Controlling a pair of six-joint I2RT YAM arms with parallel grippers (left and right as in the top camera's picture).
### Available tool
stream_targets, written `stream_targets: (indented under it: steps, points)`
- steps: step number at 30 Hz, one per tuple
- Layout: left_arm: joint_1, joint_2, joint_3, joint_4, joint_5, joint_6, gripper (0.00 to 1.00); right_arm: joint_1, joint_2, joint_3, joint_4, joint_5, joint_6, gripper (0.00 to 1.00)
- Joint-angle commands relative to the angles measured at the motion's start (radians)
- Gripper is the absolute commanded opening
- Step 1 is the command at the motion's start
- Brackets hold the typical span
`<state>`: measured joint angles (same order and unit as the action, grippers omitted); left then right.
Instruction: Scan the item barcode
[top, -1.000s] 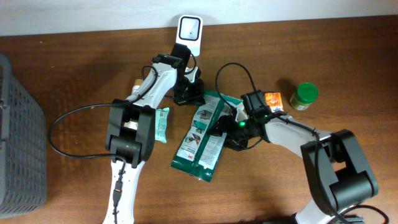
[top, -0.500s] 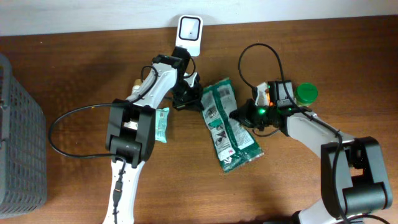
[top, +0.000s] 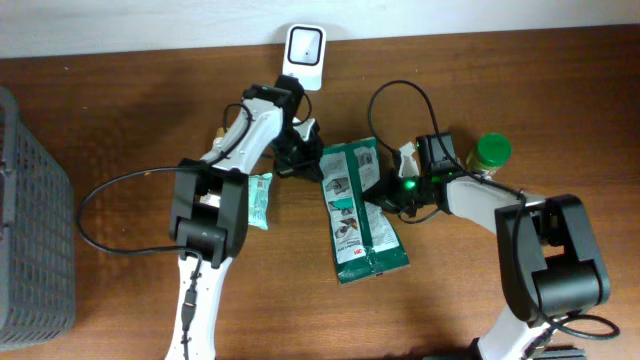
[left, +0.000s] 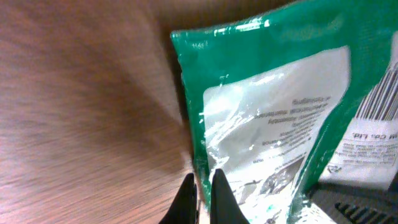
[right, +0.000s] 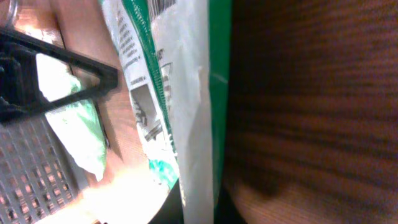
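Widest free lane: bare brown wooden tabletop (top: 120, 110) between the two arms, in front of the green pouch. Centre obstructed by the flat green plastic pouch (top: 355, 215) and a small pale-green sachet (top: 260, 200). Rear: white box-shaped scanner (top: 304, 47). Right rear: green-lidded jar (top: 490, 152). The strip in front of the pouch is open.
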<state>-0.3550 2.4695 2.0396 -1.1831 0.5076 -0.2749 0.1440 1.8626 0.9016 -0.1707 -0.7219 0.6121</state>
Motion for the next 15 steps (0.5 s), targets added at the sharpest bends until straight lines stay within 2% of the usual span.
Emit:
stream_targets:
  steps: [1,3,7,12,14,15]
  points:
    - [0.087,-0.04,0.202,-0.1,-0.085,0.068,0.0,0.005,-0.09,0.09,-0.108,-0.016,-0.182,0.04]
    - [0.137,-0.09,0.355,-0.193,-0.135,0.113,0.0,0.005,-0.13,0.163,-0.217,-0.019,-0.27,0.04]
    - [0.239,-0.15,0.546,-0.315,-0.246,0.117,0.03,0.006,-0.189,0.303,-0.396,-0.011,-0.369,0.04]
    - [0.414,-0.168,0.552,-0.325,-0.237,0.161,0.07,0.006,-0.276,0.441,-0.56,0.001,-0.449,0.04]
    - [0.464,-0.168,0.552,-0.34,-0.235,0.173,0.14,0.008,-0.3,0.467,-0.575,0.016,-0.451,0.04]
    - [0.478,-0.168,0.552,-0.349,-0.235,0.203,0.22,0.008,-0.303,0.472,-0.579,0.048,-0.45,0.04]
